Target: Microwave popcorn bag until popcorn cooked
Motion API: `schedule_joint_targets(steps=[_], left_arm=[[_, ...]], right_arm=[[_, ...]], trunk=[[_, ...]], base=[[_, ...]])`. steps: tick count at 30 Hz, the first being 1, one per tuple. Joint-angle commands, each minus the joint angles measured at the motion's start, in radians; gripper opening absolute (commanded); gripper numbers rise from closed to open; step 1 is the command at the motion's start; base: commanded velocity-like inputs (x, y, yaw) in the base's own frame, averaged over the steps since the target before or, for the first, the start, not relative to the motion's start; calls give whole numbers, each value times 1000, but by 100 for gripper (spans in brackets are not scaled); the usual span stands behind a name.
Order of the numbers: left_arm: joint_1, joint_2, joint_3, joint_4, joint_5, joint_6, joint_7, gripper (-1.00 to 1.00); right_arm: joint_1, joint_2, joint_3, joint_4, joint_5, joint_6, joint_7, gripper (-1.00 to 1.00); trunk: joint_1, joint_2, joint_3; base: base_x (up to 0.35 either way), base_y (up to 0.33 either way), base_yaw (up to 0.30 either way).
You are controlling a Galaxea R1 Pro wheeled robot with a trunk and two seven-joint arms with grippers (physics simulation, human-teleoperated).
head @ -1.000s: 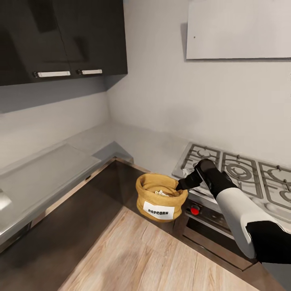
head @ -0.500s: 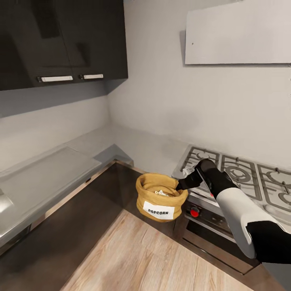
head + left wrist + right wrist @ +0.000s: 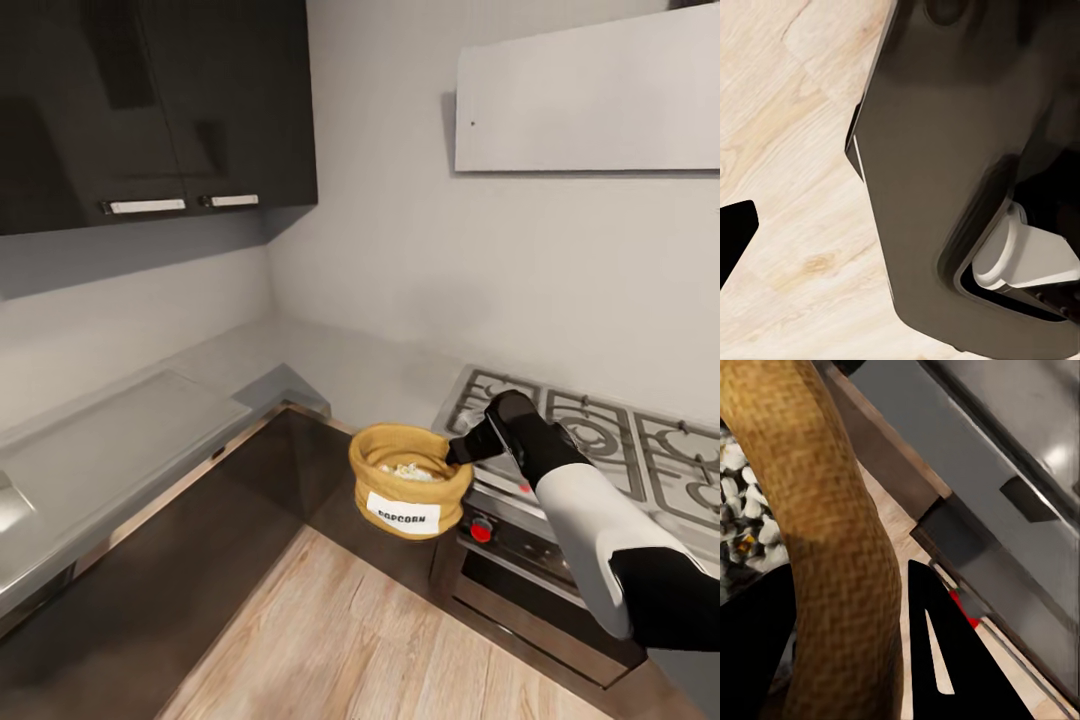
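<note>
**Popcorn bag held off bench**

Grey bench beneath dark cabinets. Right end effector clenched on popcorn bag rim, held above wood floor beside hob. Whitish popcorn inside. Left end effector state unclear.

Right arm: white forearm shell, black wrist, black hand.

Grey walls meet in a corner near the middle of the frame. Shiny dark cupboards with white handles hang at the upper left. A white hood sits at the upper right. A grey counter runs along the left. Light wood floor fills the bottom.
</note>
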Motion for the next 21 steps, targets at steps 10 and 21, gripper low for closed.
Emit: schedule_joint_targets(steps=[10,21], left_arm=[[-1,0,0,0,3,-2,3,100],[-1,0,0,0,3,1,2,100]], right_arm=[[-1,4,-52,-2,7,2,-53,-100],[-1,5,-52,-2,7,2,-53,-100]], trunk=[[0,-1,14],[0,-1,32]], base=[[0,0,0],[0,0,0]])
